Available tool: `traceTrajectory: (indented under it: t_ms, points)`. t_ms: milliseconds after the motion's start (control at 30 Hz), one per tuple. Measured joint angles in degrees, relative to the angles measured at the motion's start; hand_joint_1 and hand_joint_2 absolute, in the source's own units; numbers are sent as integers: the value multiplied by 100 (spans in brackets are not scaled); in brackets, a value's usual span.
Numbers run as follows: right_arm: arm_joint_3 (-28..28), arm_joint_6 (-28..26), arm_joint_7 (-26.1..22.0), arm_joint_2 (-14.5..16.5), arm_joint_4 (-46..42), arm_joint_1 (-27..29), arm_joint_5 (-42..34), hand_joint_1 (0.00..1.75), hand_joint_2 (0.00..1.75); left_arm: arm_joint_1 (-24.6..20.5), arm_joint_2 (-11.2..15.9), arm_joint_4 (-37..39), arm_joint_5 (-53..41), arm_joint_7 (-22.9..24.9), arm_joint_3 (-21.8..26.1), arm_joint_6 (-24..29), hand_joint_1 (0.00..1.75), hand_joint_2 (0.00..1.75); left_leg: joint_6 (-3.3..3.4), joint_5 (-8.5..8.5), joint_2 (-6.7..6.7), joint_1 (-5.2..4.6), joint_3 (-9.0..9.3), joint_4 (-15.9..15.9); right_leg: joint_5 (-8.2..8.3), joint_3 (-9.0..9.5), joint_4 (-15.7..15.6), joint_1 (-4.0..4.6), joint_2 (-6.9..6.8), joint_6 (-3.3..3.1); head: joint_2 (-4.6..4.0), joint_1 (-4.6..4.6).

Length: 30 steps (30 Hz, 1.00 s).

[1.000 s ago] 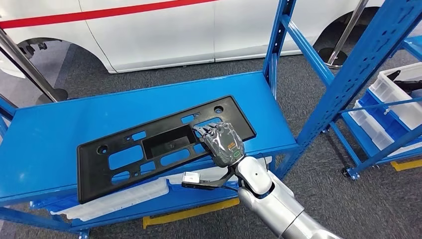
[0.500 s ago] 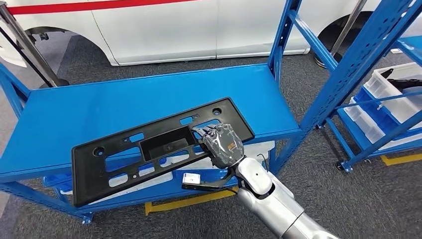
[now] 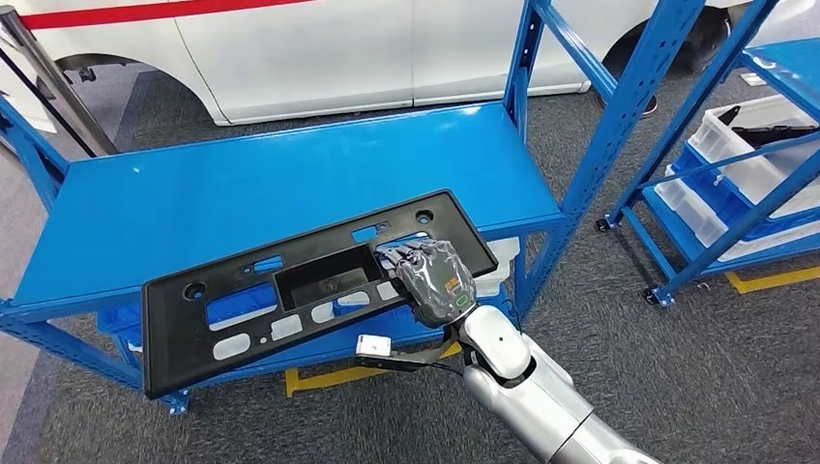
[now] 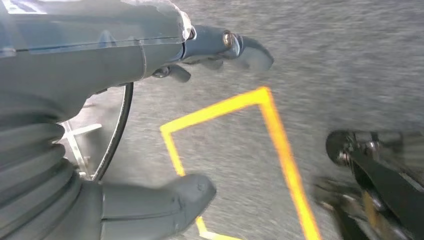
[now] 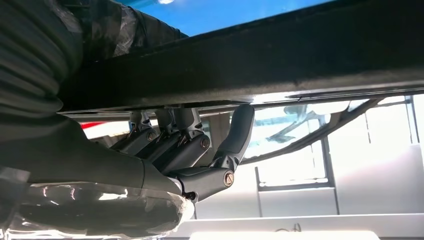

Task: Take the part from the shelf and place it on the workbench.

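A long black plastic part (image 3: 290, 290) with several cut-outs hangs in the air in front of the blue shelf (image 3: 242, 193), clear of its top board. My right hand (image 3: 433, 280) grips the part near its right end, fingers hooked into a cut-out. From the right wrist view the fingers (image 5: 175, 142) curl up against the black part's edge (image 5: 260, 65). My left hand (image 4: 125, 75) hangs over grey floor, its thumb (image 4: 165, 205) and fingers apart with nothing between them.
A white car (image 3: 319, 48) stands behind the shelf. Blue uprights (image 3: 619, 116) rise on the right, with a second rack holding white bins (image 3: 745, 164). Yellow floor tape (image 4: 270, 130) marks the grey carpet. White bins sit on the shelf's lower level.
The part still hangs past the shelf's front edge in my right hand. The whole scene has shifted, so the camera has moved back.
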Motion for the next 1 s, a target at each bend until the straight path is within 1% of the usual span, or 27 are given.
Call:
traceTrajectory:
  t_ms: [33,67,100,133,167,200,233,267,300,333,367,400,433,467,533,567,600,633,667,700,733,800,833,900,933,967,1000]
  points:
    - [1,2,1,1,0,2,-6,175,175,1,0,1,-5,4,4,2,0,175,-37,-274,-2,26,-89,374,77,-99,4,-7,2,-4,0,-1]
    - [1,4,1,1,1,7,-8,175,175,0,1,1,-9,8,8,2,0,175,-73,-425,-2,55,-140,709,149,-198,13,-13,1,9,0,-1]
    - [2,7,1,1,2,13,-8,175,175,-1,1,1,-11,9,11,3,0,175,-108,-438,-2,82,-132,927,217,-299,28,-22,0,28,0,0]
    - [2,11,1,1,2,17,-8,175,175,-2,2,1,-11,12,14,4,0,175,-144,-322,-1,111,-31,955,283,-410,53,-40,-1,56,0,0]
    - [2,14,0,1,3,20,-8,175,175,-4,4,1,-12,16,15,5,0,175,-181,-155,-1,142,171,786,345,-524,89,-64,-2,91,0,0]
    - [2,17,1,1,2,21,-8,175,175,-9,4,1,-12,19,17,6,0,175,-222,-58,-8,177,459,444,400,-632,139,-85,0,132,0,-1]
    - [1,20,1,1,1,19,-9,175,175,-15,4,1,-13,22,19,6,0,175,-249,-56,-27,187,781,18,449,-730,194,-99,7,180,0,-3]
    - [0,24,2,1,0,19,-9,175,175,-21,4,1,-13,23,20,6,0,175,-230,-118,-48,187,1016,-318,494,-789,232,-103,12,228,0,-3]
    - [-1,28,2,1,-1,19,-10,175,175,-27,2,1,-14,24,22,6,0,175,-194,-211,-68,174,1151,-542,537,-818,255,-96,16,272,0,-1]
    - [-1,32,2,1,-1,18,-12,175,175,-29,3,1,-14,25,25,6,0,175,-130,-247,-78,145,1184,-624,588,-828,253,-94,20,313,0,2]
    - [1,38,2,0,-1,20,-15,175,175,-27,3,1,-14,28,27,6,0,175,-49,-215,-73,135,1138,-616,645,-826,233,-100,21,354,0,7]
    - [2,42,2,-2,1,18,-18,175,175,-30,3,1,-14,32,29,6,0,175,18,-163,-51,130,1093,-622,627,-846,244,-113,25,384,0,8]
    - [2,47,2,-4,2,18,-22,175,175,-36,3,2,-14,37,30,6,0,175,90,-96,-31,125,1038,-625,515,-884,308,-125,30,405,0,9]
    - [2,54,2,-6,4,17,-26,175,175,-40,3,2,-15,40,31,6,0,175,154,-17,-11,122,966,-635,268,-952,492,-131,34,416,0,9]
    - [2,74,2,-8,8,16,-37,175,175,-48,3,3,-20,45,32,8,0,175,226,141,13,90,785,-630,-382,-1119,1168,-117,41,416,0,9]
    - [3,87,2,-8,13,15,-45,175,175,-46,3,3,-26,47,33,8,0,175,245,221,19,64,683,-624,-605,-1180,1548,-108,43,413,0,9]
    - [3,99,2,-8,21,16,-51,175,175,-45,3,3,-33,50,35,9,0,175,256,296,25,35,579,-617,-668,-1183,1822,-95,44,399,0,9]
    - [4,113,2,-8,31,17,-57,175,175,-44,3,3,-40,52,36,9,0,175,265,370,28,3,473,-611,-603,-1106,1939,-76,45,368,0,9]
    - [5,124,2,-8,40,16,-62,175,175,-44,2,3,-46,54,37,9,0,175,272,437,29,-27,378,-607,-470,-948,1873,-50,45,319,0,9]
    - [6,132,3,-8,47,11,-66,175,175,-47,0,3,-50,55,38,9,0,175,277,508,29,-51,292,-603,-344,-677,1611,-7,46,243,0,8]
    - [7,138,3,-4,50,1,-69,175,175,-46,-17,3,-52,56,39,7,0,175,272,570,27,-74,222,-599,-315,-313,1202,47,43,158,0,7]
    - [9,145,4,9,49,-36,-74,175,175,-40,-43,3,-55,56,40,6,0,175,249,694,33,-93,147,-598,-447,324,353,143,32,31,0,4]
    - [11,149,4,15,49,-54,-78,175,175,-35,-54,4,-55,57,41,6,0,175,227,761,40,-90,134,-617,-510,485,101,176,28,2,0,3]
    - [16,167,8,22,57,-83,-93,175,175,-35,-48,5,-56,60,44,12,0,175,184,878,42,-74,117,-676,-422,485,-69,173,17,-24,0,3]
    - [20,179,9,29,68,-91,-103,175,175,-37,-44,5,-57,62,45,12,0,175,151,829,26,-69,88,-668,-330,443,-116,157,4,-48,0,5]
    - [23,190,11,43,83,-99,-112,175,175,-37,-40,5,-58,65,46,12,0,175,117,662,10,-62,36,-565,-233,380,-156,133,-7,-72,0,4]
    - [28,197,11,66,102,-105,-119,175,175,-36,-37,5,-62,69,49,12,0,175,77,387,-5,-42,-37,-345,-138,297,-175,112,-15,-85,0,2]
